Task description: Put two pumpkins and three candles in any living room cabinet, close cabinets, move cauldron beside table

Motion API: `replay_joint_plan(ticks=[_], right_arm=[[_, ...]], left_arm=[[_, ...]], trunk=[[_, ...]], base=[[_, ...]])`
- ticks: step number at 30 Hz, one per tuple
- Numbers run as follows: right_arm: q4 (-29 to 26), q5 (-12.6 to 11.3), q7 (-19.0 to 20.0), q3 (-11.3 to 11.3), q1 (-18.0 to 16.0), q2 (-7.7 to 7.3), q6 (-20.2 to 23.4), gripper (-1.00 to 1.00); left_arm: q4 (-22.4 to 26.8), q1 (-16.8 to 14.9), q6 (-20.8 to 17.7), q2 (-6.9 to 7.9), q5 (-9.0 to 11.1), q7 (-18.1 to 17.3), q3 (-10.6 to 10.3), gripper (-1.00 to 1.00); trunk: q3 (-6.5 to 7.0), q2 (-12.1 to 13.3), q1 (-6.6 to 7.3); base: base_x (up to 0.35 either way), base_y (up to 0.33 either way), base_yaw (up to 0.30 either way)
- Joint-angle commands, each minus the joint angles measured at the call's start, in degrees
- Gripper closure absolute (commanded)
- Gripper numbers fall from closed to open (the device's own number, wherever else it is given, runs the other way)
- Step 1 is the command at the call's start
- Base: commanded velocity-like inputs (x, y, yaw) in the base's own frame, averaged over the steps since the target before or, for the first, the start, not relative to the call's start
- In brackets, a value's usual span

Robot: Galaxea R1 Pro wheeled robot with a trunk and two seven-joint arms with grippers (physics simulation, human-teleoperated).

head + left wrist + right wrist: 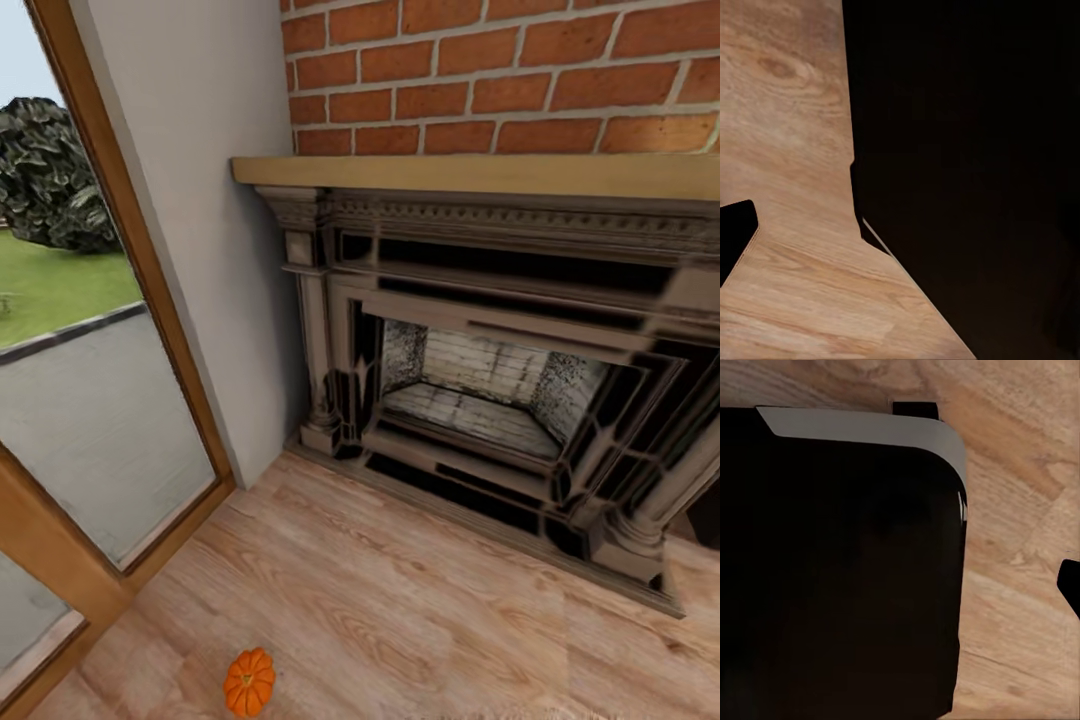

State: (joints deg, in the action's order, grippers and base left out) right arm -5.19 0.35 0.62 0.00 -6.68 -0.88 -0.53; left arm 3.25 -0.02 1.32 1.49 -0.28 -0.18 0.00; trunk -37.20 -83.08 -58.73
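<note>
One small orange ribbed pumpkin (249, 682) lies on the wooden floor (400, 620) at the near edge of the head view, in front of the fireplace and close to the window frame. A dark fingertip (735, 236) of my left gripper juts in at the edge of the left wrist view, above bare floor. In the right wrist view a dark fingertip (1071, 585) hangs over the floor in the same way. A large black body covers much of both wrist views, and the jaws' spacing cannot be judged. The candles, the cabinet and the cauldron are out of view.
A brick-and-stone fireplace (500, 400) with a pale wooden mantel (470, 172) stands ahead and to the right. A tall glass window with a wooden frame (150, 300) runs along the left, with a grey wall corner (220, 200) between them.
</note>
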Motion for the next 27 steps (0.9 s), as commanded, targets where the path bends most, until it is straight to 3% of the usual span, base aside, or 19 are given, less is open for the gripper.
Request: replay_joint_plan(ticks=[1,27], right_arm=[[0.0,0.0,0.0,0.0,0.0,0.00,0.0,-1.00],[0.0,0.0,0.1,0.0,0.0,0.00,0.0,-1.00]], left_arm=[[0.0,0.0,0.0,0.00,0.0,0.0,0.0,-1.00],[0.0,0.0,0.0,0.06,0.1,0.0,0.1,-1.00]], trunk=[[-0.03,0.0,0.00],[-0.61,0.0,0.00]], base=[[0.000,0.000,-0.274],[0.000,0.000,-0.276]])
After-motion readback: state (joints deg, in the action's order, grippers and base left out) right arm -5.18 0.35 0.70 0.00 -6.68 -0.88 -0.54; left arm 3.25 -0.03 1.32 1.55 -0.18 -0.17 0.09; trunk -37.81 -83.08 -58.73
